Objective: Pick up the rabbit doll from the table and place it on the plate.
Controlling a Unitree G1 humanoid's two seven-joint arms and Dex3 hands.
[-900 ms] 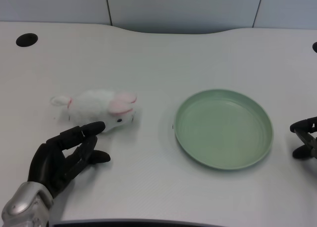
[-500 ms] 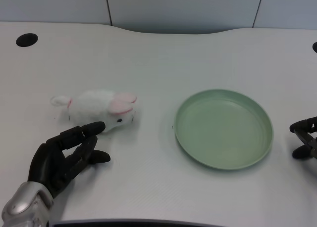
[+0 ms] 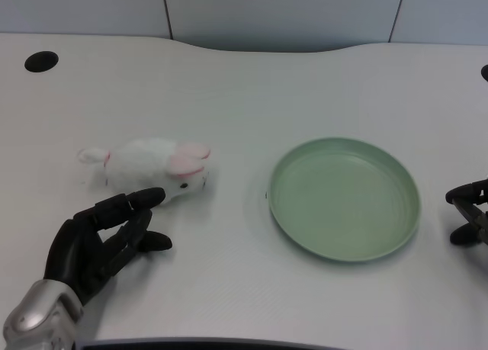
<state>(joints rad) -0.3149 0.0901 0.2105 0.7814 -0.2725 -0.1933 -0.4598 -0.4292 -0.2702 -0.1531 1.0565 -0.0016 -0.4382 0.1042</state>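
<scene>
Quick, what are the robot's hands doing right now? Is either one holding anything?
Left hand: open, holding nothing; its fingertips reach up beside the rabbit doll.
Right hand: mostly out of frame; open, holding nothing.

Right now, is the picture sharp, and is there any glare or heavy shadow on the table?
Head view: even, soft light and no glare; the rabbit doll looks slightly soft; faint shadows lie under the plate and beneath the left hand.
</scene>
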